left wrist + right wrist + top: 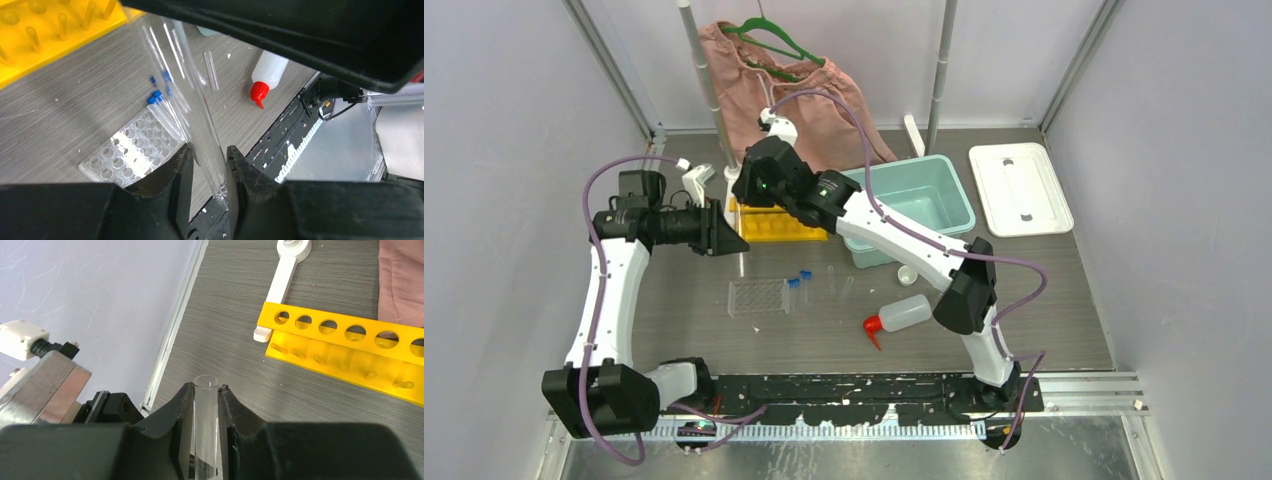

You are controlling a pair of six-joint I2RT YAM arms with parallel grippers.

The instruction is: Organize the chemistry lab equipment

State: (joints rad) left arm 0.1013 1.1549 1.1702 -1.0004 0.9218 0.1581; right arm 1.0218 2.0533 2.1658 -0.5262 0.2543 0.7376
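One tool grips a glass tube (206,412) while the other closes on it, so we read this as a hand-over in mid-air, above the tabletop (1044,300) just beside the left end of the yellow rack (782,227). Our right tool (206,388) is clamped just below the tube's open mouth; our left tool (210,152) is closing on the same tube further along, jaws not yet snug against the glass. We should let only one side go, and only once the other grip is sure, since two stiff arms pulling or twisting against each other could snap the glass. After that we would want the tube upright, mouth up, centred over a rack hole before lowering it slowly.
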